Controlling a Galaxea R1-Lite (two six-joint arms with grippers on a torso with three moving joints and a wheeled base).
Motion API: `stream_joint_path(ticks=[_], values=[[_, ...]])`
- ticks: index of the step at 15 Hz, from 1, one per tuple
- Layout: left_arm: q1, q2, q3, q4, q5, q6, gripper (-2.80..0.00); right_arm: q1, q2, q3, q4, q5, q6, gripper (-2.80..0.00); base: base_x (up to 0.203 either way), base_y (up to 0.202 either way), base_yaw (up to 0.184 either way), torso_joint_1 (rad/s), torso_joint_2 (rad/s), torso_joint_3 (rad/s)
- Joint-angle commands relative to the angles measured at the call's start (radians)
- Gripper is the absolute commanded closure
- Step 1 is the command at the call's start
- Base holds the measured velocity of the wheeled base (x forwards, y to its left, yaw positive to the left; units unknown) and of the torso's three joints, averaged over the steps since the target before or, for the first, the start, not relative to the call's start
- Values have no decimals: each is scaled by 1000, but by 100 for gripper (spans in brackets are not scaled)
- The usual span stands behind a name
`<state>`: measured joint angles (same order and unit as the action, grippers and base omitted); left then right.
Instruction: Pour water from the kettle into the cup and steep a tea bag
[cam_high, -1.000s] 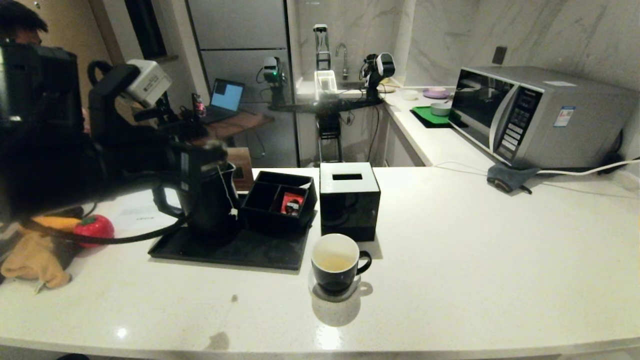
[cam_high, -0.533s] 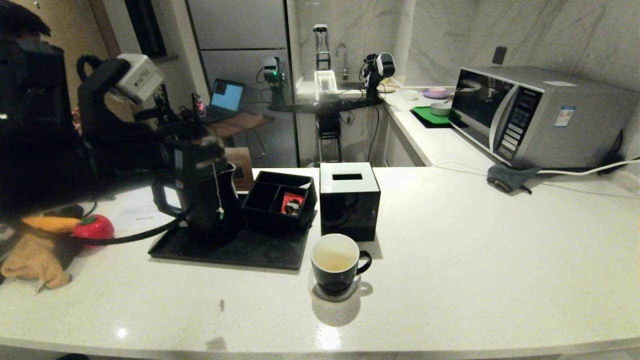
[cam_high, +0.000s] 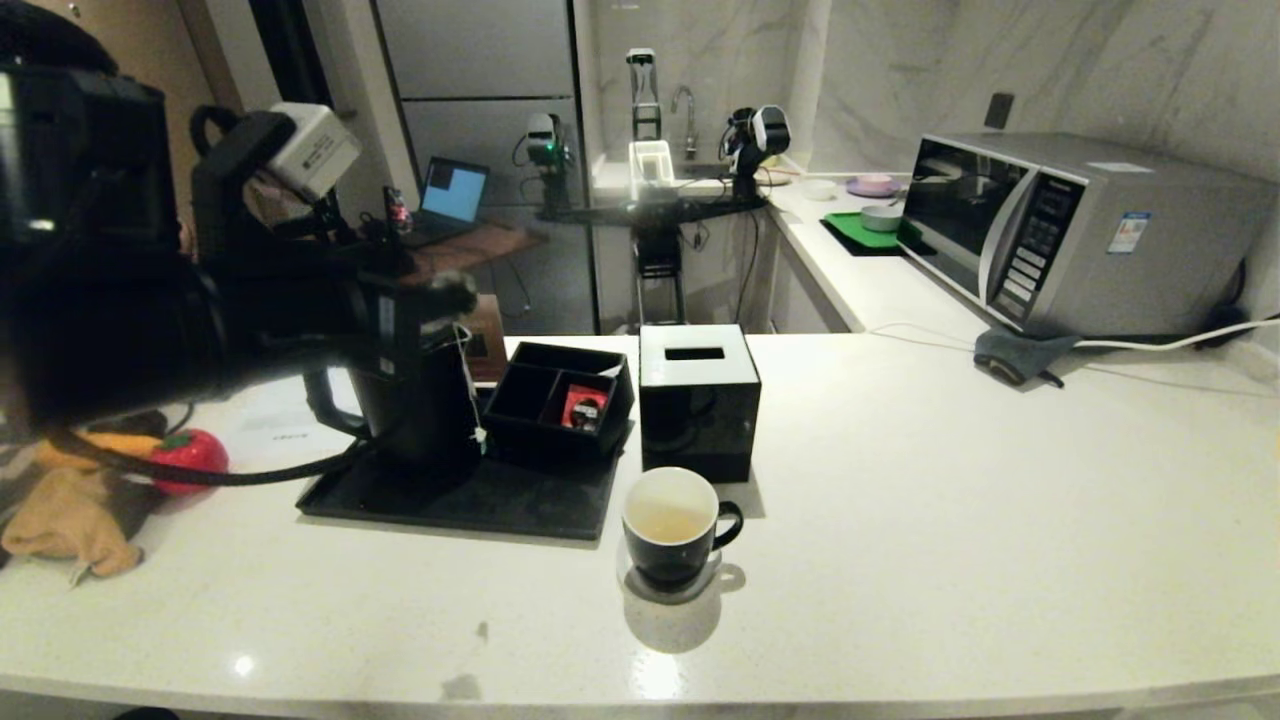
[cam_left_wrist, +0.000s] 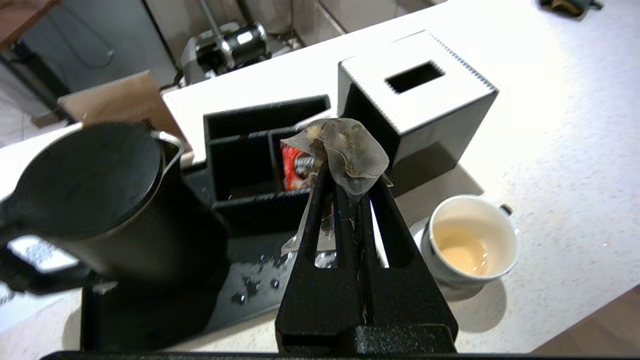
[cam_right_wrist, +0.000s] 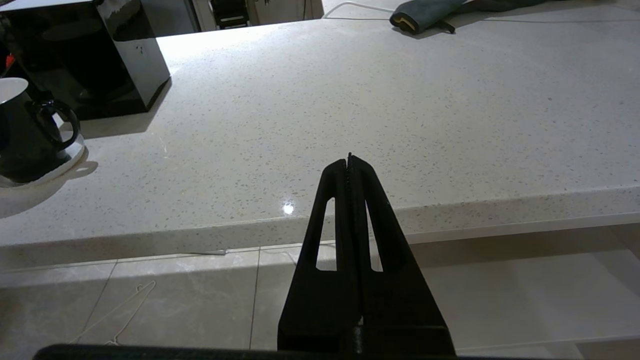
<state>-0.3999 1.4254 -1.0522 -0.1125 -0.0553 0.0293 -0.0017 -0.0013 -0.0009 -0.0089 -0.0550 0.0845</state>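
The left gripper (cam_left_wrist: 350, 172), pinched tight on the tea bag (cam_left_wrist: 350, 155), hangs above the kettle (cam_high: 420, 410) on the tray (cam_high: 520, 505), left of and beyond the cup (cam_high: 672, 525), while the right gripper (cam_right_wrist: 349, 162), fingers pressed together on nothing, waits off the counter's (cam_right_wrist: 400, 100) near edge.

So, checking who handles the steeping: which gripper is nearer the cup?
Left. The left gripper hangs above the tray, beside the cup; the right gripper sits off the counter's front edge.
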Motion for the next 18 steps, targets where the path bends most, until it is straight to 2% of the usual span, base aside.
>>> stream_joint_path(ticks=[1,2,5,7,9,12,14,16,18], values=[[-24,28,-36,0,0,-1,0,0,1,1,6,-2,-18,0,0,0,0,0,0,0],[-38,35,-43,1,0,-2,0,0,1,1,6,2,-31,0,0,0,0,0,0,0],[-63,44,-51,1,0,-3,0,0,1,1,1,54,-144,0,0,0,0,0,0,0],[-75,46,-51,2,0,-3,0,0,1,-18,1,62,-150,0,0,0,0,0,0,0],[-88,46,-48,4,0,-3,0,0,25,-84,21,117,-145,0,0,0,0,0,0,0],[-88,46,-48,5,0,-3,0,8,195,-161,13,162,-146,0,0,0,0,0,0,0],[-88,52,-54,5,2,-3,0,48,370,-209,-61,173,-147,0,0,0,0,0,0,0],[-88,58,-55,5,0,-3,0,93,575,-253,-201,183,-148,0,0,0,0,0,0,0],[-87,60,-55,5,0,-3,0,126,804,-316,-366,225,-147,0,0,0,0,0,0,0]])
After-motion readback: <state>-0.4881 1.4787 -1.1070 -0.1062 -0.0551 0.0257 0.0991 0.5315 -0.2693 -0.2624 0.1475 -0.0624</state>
